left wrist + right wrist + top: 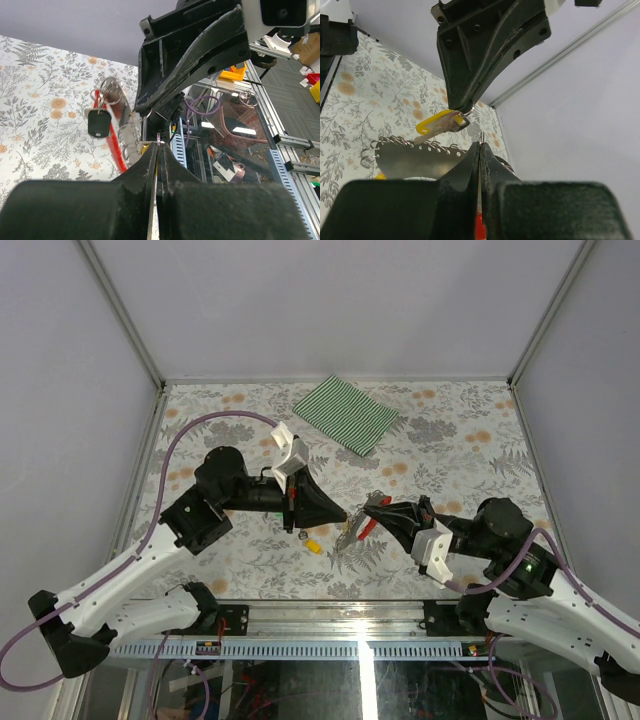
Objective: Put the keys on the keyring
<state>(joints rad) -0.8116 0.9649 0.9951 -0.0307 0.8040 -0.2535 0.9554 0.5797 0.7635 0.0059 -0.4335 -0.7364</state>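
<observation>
Judging by how things lie, the task is at its first threading and no key is visibly on the keyring (114, 148) yet. The left gripper (158, 148) is closed. In the right wrist view it reaches in from the top and pinches the metal end of a yellow key (439, 123) at frame centre. The right gripper (480, 146) is also closed, with a thin metal wire poking up between its tips, which I take to be part of the ring. In the left wrist view the keyring hangs left of centre, just beside that gripper's tip: red strap, short chain, silver rings and a dark fob (98, 124).

The two tips meet at the centre of the top view, so key and ring are close, but I cannot tell whether the ring has entered the key's hole. A second yellow key (313, 546) lies on the table (230, 565) just below the left gripper, untouched. I cannot pick out the green key with any certainty. That leaves at least two keys after this one.
</observation>
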